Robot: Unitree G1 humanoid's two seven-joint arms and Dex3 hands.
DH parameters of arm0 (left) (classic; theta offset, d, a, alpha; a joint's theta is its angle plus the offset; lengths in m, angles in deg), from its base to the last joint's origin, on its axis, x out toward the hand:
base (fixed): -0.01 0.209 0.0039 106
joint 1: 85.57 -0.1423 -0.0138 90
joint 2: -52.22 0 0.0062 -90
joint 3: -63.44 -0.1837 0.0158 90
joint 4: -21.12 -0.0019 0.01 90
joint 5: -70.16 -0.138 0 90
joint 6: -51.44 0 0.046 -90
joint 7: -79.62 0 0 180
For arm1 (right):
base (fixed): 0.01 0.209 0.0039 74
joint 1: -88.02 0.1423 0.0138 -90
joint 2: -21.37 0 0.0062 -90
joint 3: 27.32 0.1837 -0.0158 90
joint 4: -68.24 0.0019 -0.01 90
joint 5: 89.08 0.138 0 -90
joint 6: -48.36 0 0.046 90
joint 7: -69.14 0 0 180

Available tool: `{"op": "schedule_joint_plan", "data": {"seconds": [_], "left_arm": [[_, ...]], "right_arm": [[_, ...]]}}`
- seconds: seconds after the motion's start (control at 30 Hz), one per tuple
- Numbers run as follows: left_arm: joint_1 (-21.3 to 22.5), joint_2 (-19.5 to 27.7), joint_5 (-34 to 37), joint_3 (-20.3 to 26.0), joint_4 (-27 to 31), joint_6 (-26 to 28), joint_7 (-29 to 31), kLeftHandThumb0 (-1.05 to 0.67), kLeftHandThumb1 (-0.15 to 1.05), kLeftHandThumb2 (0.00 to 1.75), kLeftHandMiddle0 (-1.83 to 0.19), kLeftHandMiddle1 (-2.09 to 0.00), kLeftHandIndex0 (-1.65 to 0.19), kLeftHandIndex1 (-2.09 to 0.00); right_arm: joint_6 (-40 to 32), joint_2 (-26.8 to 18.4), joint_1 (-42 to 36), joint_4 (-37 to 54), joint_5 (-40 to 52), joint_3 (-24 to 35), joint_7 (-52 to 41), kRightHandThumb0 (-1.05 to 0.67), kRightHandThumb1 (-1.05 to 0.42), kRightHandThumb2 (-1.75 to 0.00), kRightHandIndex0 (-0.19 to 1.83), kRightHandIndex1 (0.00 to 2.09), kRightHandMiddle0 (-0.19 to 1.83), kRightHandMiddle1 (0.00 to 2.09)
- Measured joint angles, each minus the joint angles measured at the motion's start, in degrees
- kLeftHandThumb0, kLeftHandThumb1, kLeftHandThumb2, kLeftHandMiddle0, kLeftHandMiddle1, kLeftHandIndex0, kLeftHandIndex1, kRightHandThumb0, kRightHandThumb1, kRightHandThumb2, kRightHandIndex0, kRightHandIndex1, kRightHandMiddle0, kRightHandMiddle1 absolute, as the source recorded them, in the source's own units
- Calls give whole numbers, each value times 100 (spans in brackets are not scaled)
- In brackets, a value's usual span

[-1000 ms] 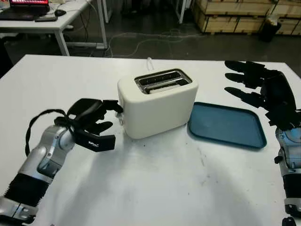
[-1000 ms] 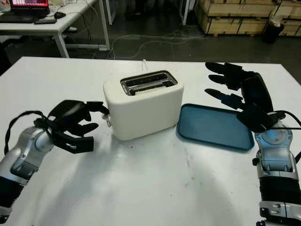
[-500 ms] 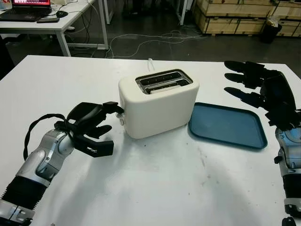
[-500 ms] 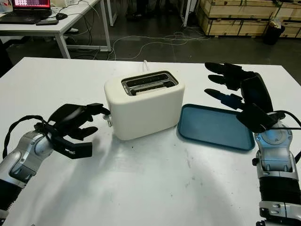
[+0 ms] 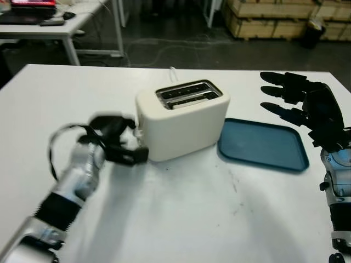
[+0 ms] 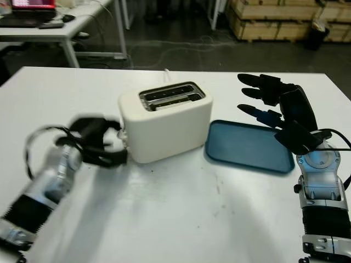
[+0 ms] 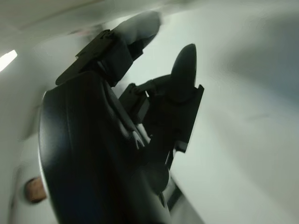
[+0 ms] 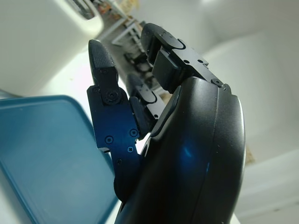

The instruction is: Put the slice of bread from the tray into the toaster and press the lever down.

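Note:
The white toaster [image 5: 184, 118] stands mid-table with its two slots facing up; I cannot tell whether bread is inside them. The blue tray [image 5: 262, 145] to its right has nothing on it. My left hand [image 5: 118, 139] is pressed close against the toaster's left end, where the lever sits, and is motion-blurred; it holds nothing. In the left wrist view its fingers [image 7: 182, 70] reach along a white surface. My right hand [image 5: 290, 98] hovers open above the tray's far right corner. The right wrist view shows the tray [image 8: 42, 154] and the toaster [image 8: 37, 42] beyond that hand's fingers [image 8: 105, 74].
A white cord [image 5: 174, 71] runs from the toaster's back over the table's far edge. Beyond the table are a desk with a laptop [image 5: 33, 11] and wooden pallets [image 5: 263, 19]. Bare white tabletop [image 5: 192, 208] spreads in front of the toaster.
My left hand has swung quickly in toward the toaster's left end and its forearm has shifted right. The right hand, toaster and tray have stayed put.

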Motion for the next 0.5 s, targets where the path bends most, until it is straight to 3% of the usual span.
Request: {"op": "schedule_joint_plan", "data": {"seconds": [0.2,0.5], "left_arm": [[35,5,-10,-241,-89,205,70,-19,85,2,-84,-79,-96,-6],[-39,135,-10,-282,380,440,412,-12,87,2,-84,-76,-105,-8]], "right_arm": [[0,3,0,20,0,-58,-5,-31,-92,0,73,0,68,0],[1,4,-1,20,2,-68,-26,-29,-92,-1,73,0,68,0]]}}
